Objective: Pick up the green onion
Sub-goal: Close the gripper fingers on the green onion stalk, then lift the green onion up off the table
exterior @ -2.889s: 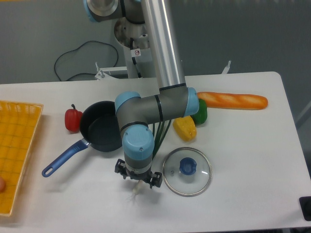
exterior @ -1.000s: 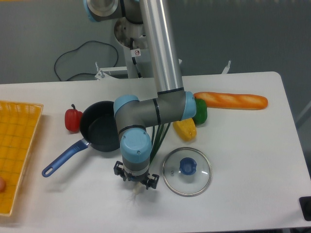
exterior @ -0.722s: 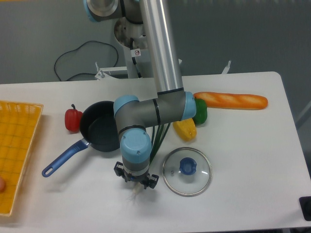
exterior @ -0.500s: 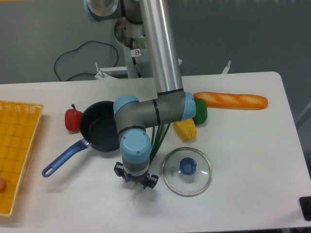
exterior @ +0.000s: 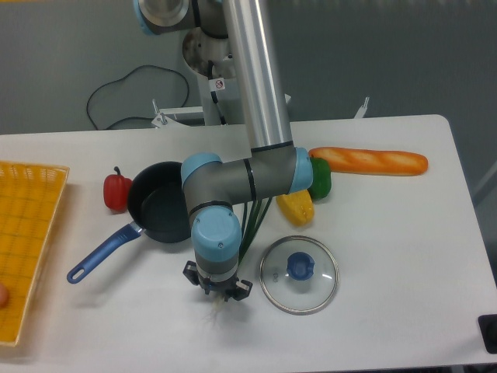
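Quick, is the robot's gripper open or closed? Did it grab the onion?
Gripper: low over the green onion near its white tip; its fingers are partly closed around it, but whether they grip it yet cannot be told.

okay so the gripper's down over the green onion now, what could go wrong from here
The gripper sits near the white tip of the green onion, far from its middle, so the long stalk could droop or slip out when lifted. The glass lid lies close beside it and the swinging leaves could brush it.

Silver tube arm (exterior: 260,78); grey joints with pale blue caps; small black pincer (exterior: 217,289).
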